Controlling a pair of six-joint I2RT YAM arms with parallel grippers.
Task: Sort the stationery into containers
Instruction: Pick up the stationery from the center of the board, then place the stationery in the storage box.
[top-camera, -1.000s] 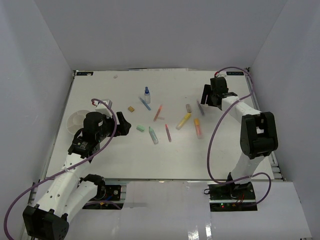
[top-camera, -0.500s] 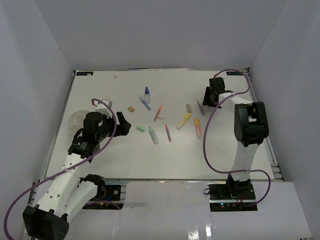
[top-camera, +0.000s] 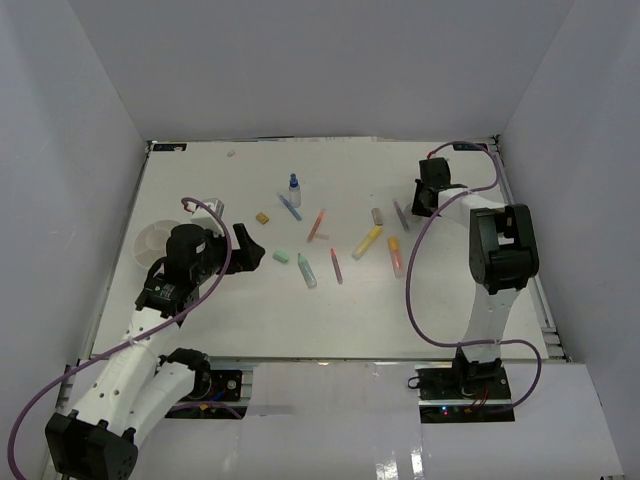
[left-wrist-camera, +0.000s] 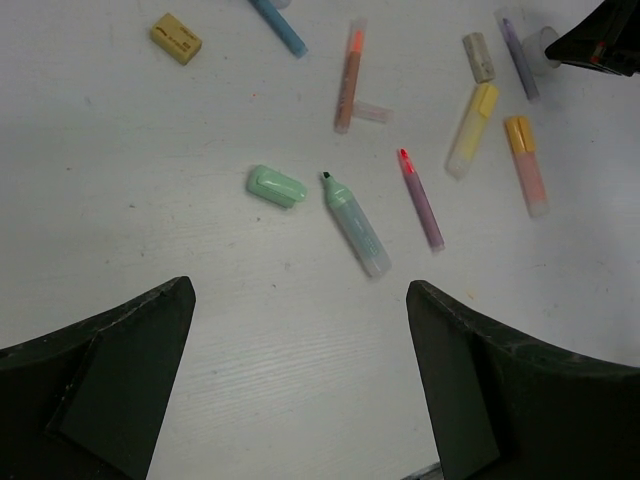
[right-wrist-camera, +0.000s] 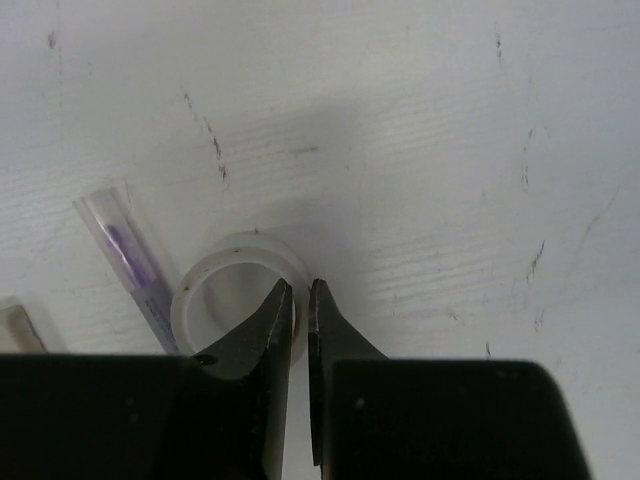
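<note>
White table (top-camera: 250, 320) held pens (left-wrist-camera: 355, 225). Right gripper (right-wrist-camera: 298, 292) pinched the tape ring (right-wrist-camera: 240, 248) by its 3 o'clock wall, for lifting. Left gripper (left-wrist-camera: 300, 320) gaped wide.

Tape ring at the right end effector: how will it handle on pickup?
The tape ring is a thin hollow hoop lying flat, so probably light. The right end effector seems to pinch one wall only, so it may swing when lifted. Set down on edge, it would likely roll.
</note>
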